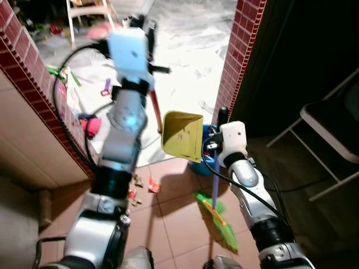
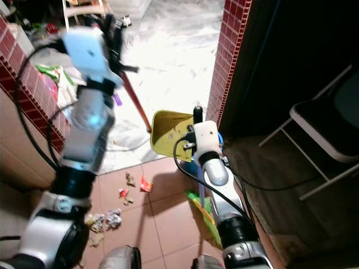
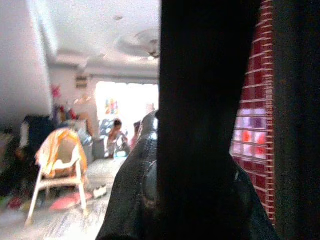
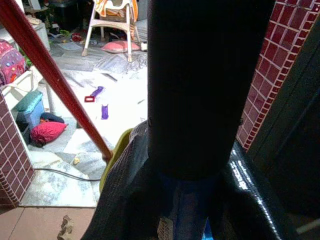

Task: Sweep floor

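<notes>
Dustpan (image 1: 182, 136) hangs at the doorway between two brick pillars (image 1: 240, 53); litter (image 2: 104, 219) lies left of it; folding chair (image 1: 331, 120) far right.

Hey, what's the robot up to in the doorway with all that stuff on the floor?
It is holding a broom and dustpan to sweep the floor. The left gripper is raised high, holding the red handle of a yellow dustpan that hangs in the doorway between the brick pillars. The right gripper holds a broom with a purple stick and green bristles resting on the tiled floor. Scraps of litter lie on the tiles to the robot's left of the broom, not yet in the dustpan.
</notes>
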